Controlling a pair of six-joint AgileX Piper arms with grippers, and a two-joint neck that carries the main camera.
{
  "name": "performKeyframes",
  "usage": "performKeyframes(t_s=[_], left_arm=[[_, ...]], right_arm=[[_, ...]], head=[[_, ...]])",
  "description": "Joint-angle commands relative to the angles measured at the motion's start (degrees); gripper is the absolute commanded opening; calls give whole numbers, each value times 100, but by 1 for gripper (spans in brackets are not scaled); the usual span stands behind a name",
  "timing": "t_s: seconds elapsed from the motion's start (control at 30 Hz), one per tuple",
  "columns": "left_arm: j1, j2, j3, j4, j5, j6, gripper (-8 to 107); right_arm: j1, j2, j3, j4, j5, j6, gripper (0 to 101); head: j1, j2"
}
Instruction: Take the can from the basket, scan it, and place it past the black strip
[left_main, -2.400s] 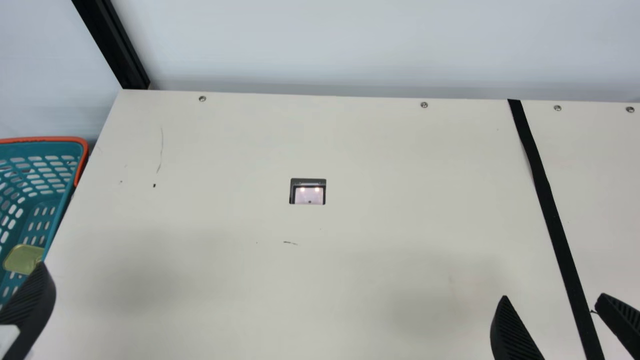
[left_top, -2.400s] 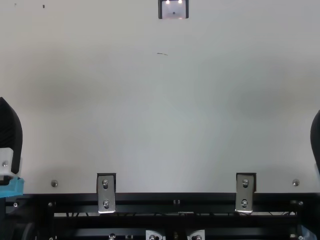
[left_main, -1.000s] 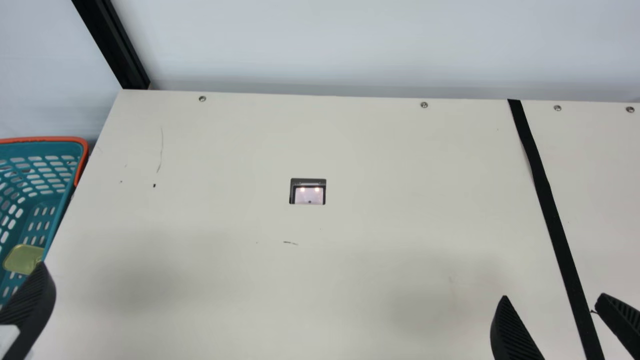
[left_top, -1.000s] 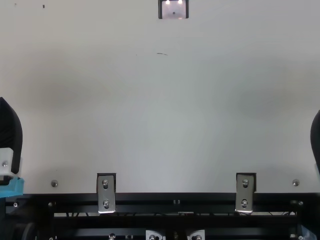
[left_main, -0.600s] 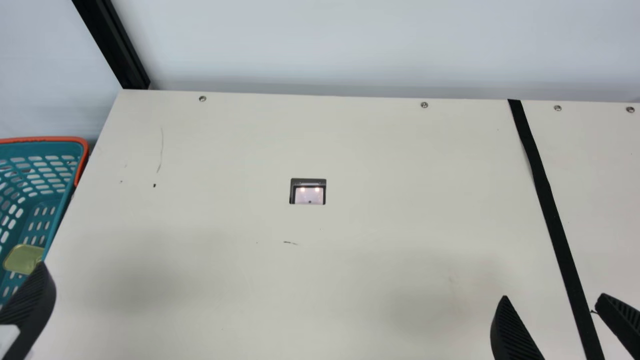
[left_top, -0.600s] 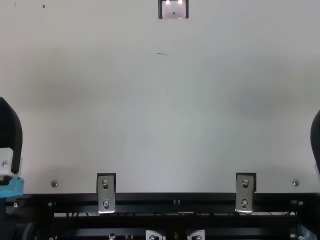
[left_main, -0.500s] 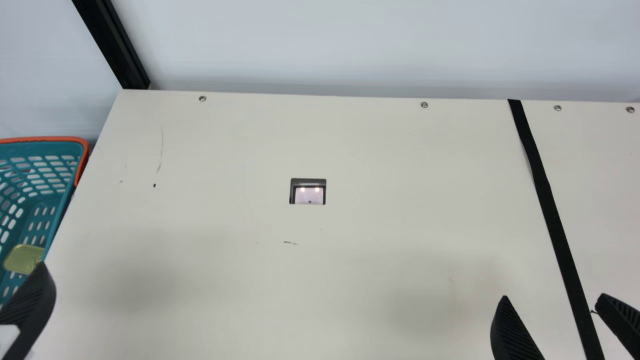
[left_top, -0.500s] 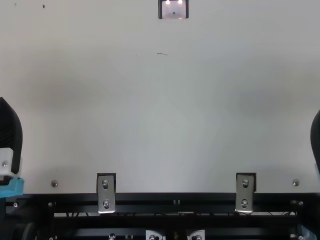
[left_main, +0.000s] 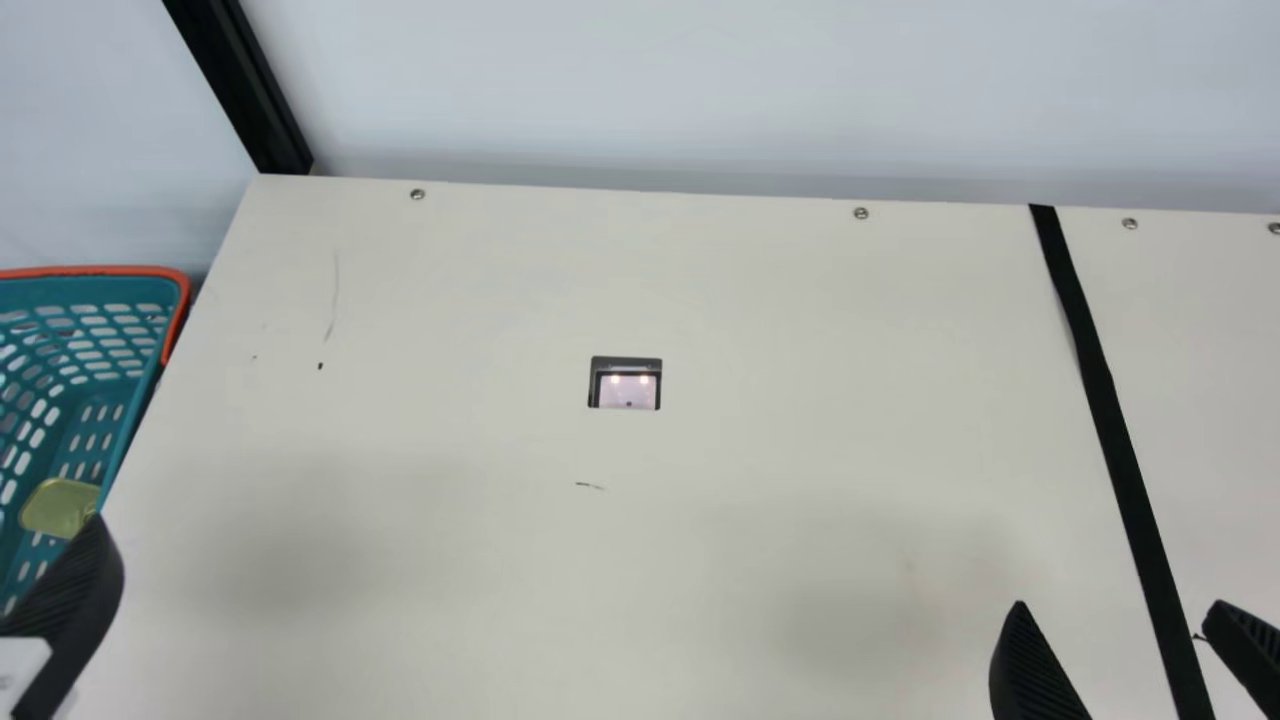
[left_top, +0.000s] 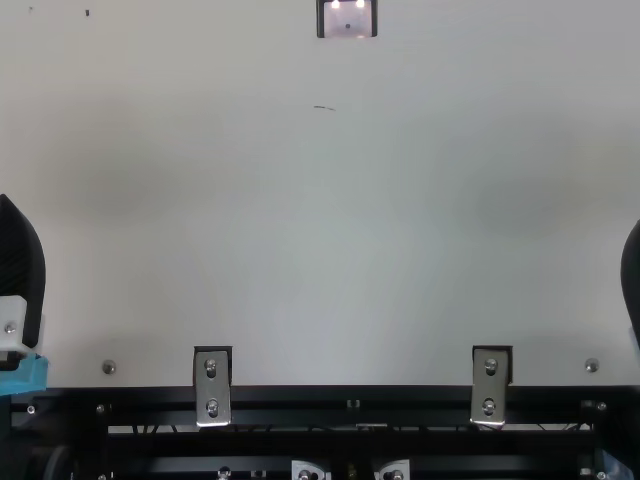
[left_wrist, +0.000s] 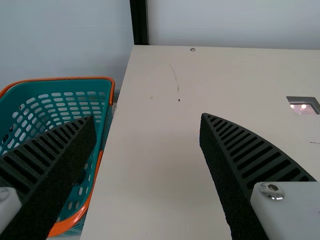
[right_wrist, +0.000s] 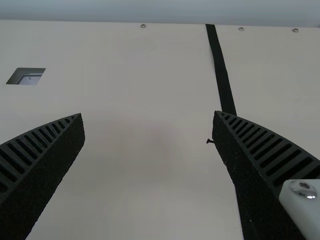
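In the main view my left gripper (left_main: 80, 590) shows one finger at the left edge, over the near side of the teal basket (left_main: 75, 292). A gold-coloured can (left_main: 60, 507) lies inside the basket, just beyond that fingertip, which hides a bit of it. The left wrist view has my left gripper (left_wrist: 148, 116) open and holding nothing, one finger over the basket (left_wrist: 65, 89). My right gripper (left_main: 1118, 604) is open, its fingers on either side of the black strip (left_main: 1103, 400); in the right wrist view, the right gripper (right_wrist: 148, 114) is likewise parted around nothing. The scanner window (left_main: 627, 390) glows mid-table.
The cream table (left_main: 450, 330) stretches between the basket and the strip, with small screws along its far edge. Behind it stands a pale wall, with a black post (left_main: 245, 90) at the far left corner. Metal brackets (left_top: 212, 385) sit on the table's near edge.
The whole main view has shifted slightly, so the neck camera has turned a little. Both arms, the basket and the can have kept their places.
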Motion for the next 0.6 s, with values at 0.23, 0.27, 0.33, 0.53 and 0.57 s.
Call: performKeyframes(t_s=[0.23, 0.27, 0.33, 0.53, 0.57], left_arm=[[0, 0, 0, 0, 0, 0, 90], [0, 0, 0, 0, 0, 0, 90], [0, 0, 0, 0, 0, 0, 90], [0, 0, 0, 0, 0, 0, 90], [0, 0, 0, 0, 0, 0, 90]], right_arm=[[0, 0, 0, 0, 0, 0, 101], [0, 0, 0, 0, 0, 0, 101], [0, 0, 0, 0, 0, 0, 101], [0, 0, 0, 0, 0, 0, 101], [0, 0, 0, 0, 0, 0, 101]], head=[[9, 422], [13, 474], [23, 584], [18, 972], [12, 1044]])
